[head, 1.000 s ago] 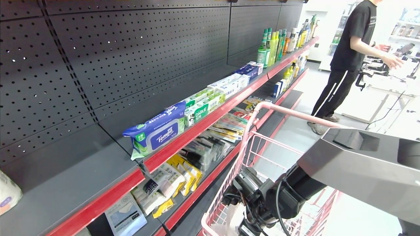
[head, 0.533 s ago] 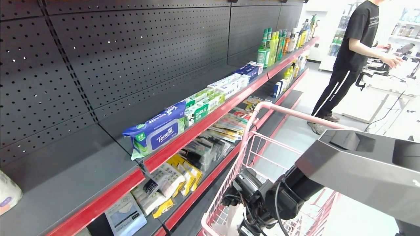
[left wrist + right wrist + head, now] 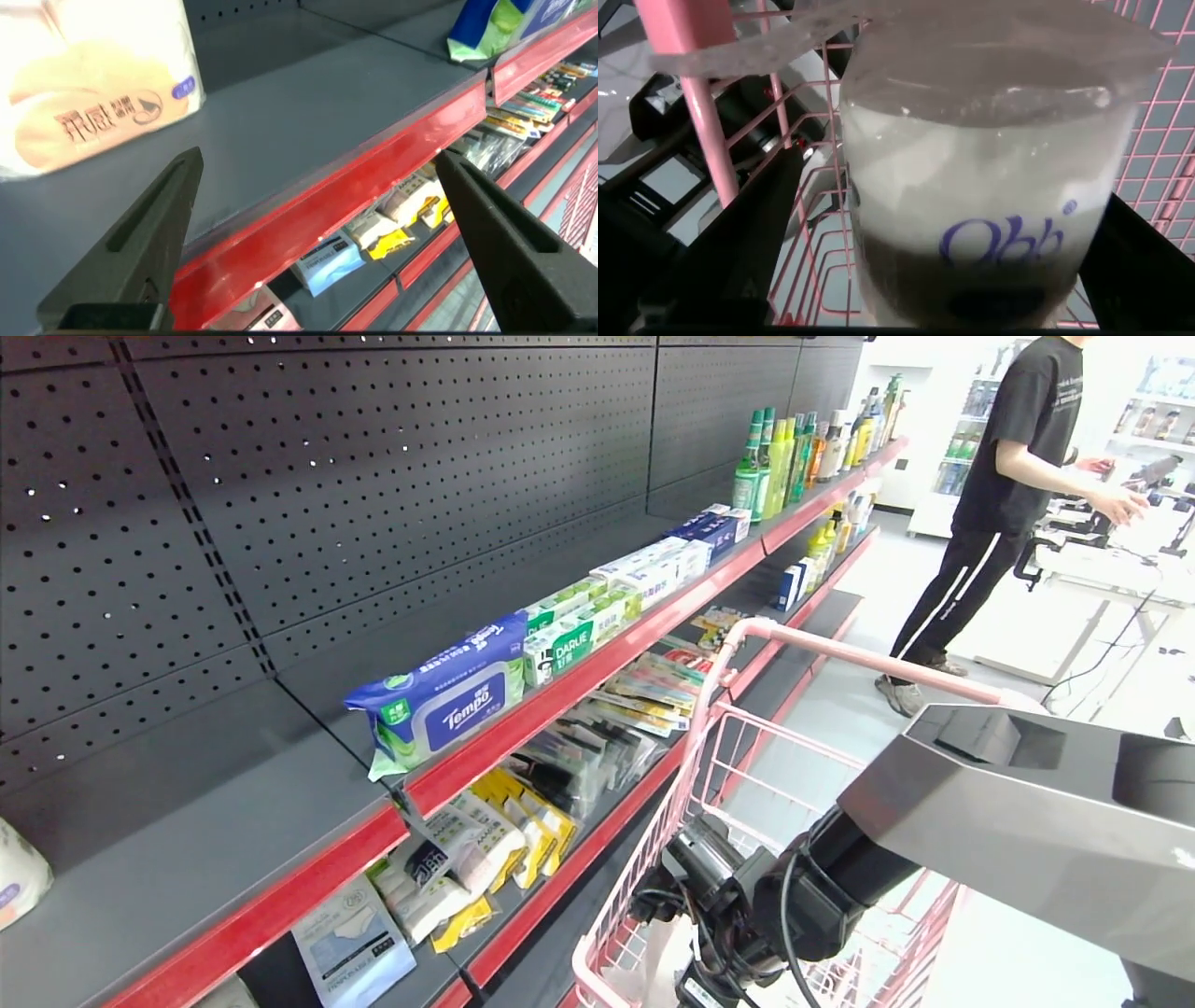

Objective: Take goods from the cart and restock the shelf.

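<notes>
My right gripper point(image 3: 966, 215) is down inside the pink cart point(image 3: 794, 649), open around a white plastic pack point(image 3: 980, 177) with blue print that spans the gap between its fingers. In the head view that pack point(image 3: 653, 947) shows as a pale shape by the cart's near corner, below the right wrist. Open and holding nothing, my left gripper point(image 3: 318, 243) hangs over a bare stretch of the grey upper shelf point(image 3: 308, 103). A tissue pack point(image 3: 93, 84) lies on the shelf just beyond it, the same tissue pack point(image 3: 19, 882) seen at the shelf's far left.
A blue wet-wipes pack point(image 3: 439, 695) lies further along the upper shelf point(image 3: 233, 821), then toothpaste boxes point(image 3: 579, 630) and bottles point(image 3: 775, 457). The lower shelf point(image 3: 560, 775) holds several packets. A red rail point(image 3: 280, 910) edges the shelf. The cart stands close against the shelving.
The whole head picture has shifted slightly, so the camera moved. The right wrist sits at the same height in the cart as a second ago, and the pack stays between the gripper's open fingers.
</notes>
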